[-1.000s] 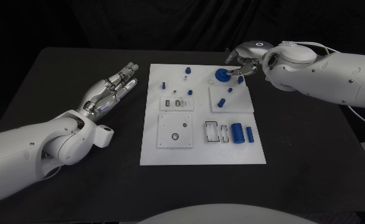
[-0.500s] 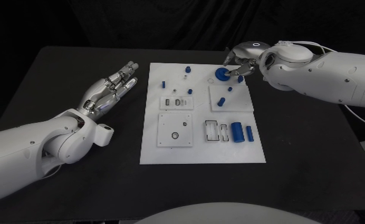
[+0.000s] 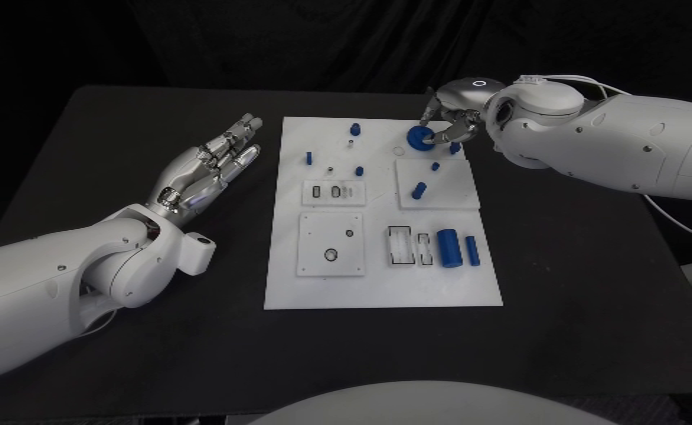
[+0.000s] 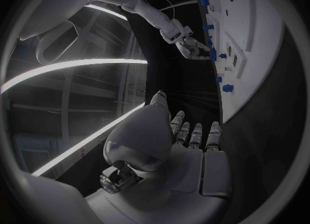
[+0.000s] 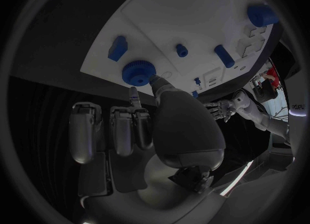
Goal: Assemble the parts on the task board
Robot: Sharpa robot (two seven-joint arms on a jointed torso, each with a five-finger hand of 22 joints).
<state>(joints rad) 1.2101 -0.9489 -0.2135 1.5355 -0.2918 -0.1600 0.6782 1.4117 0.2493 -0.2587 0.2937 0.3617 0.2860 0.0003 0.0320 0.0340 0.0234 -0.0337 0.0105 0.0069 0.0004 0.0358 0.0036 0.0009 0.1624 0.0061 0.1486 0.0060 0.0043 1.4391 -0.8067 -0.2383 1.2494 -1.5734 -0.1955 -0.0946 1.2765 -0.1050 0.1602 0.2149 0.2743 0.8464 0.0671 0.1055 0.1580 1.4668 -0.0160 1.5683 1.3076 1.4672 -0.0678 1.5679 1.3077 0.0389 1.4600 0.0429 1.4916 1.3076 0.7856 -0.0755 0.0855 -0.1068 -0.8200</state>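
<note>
One blue knurled wheel (image 3: 421, 139) is what we have at our right fingertips (image 3: 459, 117), not yet gripped, resting on the task board (image 3: 378, 290) near its one o'clock corner. We judge the step in hand to be gripping this wheel. Our left hand (image 3: 212, 167) lies released, fingers spread, just off the board at nine o'clock, holding nothing. Next we would need to line the wheel up over its seat and lower it straight, keeping it level.

A black table (image 3: 144, 345) stands before a black curtain (image 3: 289, 15) hanging in folds. Long strips of white light (image 4: 71, 69) run overhead.
</note>
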